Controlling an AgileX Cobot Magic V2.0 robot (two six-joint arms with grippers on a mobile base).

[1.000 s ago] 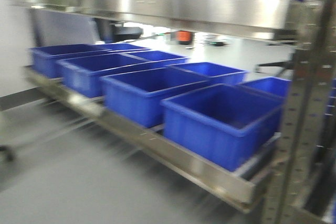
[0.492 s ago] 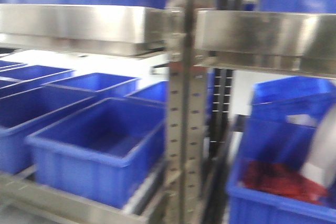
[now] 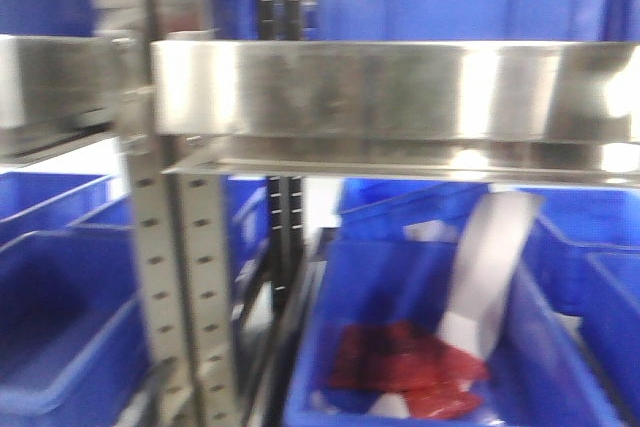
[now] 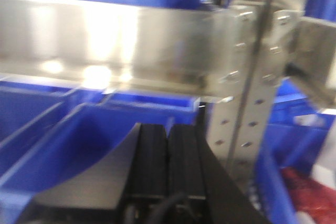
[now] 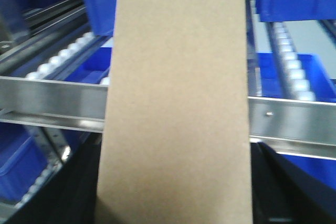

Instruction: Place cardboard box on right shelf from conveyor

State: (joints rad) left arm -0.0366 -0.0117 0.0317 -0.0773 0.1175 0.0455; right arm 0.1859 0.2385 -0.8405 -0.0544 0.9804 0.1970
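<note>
Since half a second ago the front view has swung right: the perforated upright (image 3: pixel 185 277) has slid from mid-frame towards the left, and the blue bin (image 3: pixel 560 387) holding red material (image 3: pixel 400 367) and a white sheet (image 3: pixel 490 277) has come from the right edge to lower centre. The shelf (image 3: pixel 400 92) now spans most of the frame with its broad steel lip, directly above that bin. In the right wrist view the box (image 5: pixel 176 77) stands upright and fills the middle, with the right gripper (image 5: pixel 176 182) closed on it; dark gripper parts flank its lower sides, though the contact itself is cut off at the bottom edge. Behind the box a steel rail (image 5: pixel 47 100) crosses the frame, with white rollers (image 5: pixel 291 61) running back beyond it; the box hides the rail's middle. The left gripper (image 4: pixel 168 132) holds nothing, its black fingers (image 4: pixel 152 156) pressed together, and points at a bin below a steel lip. All views are blurred, so fine detail is lost.
</note>
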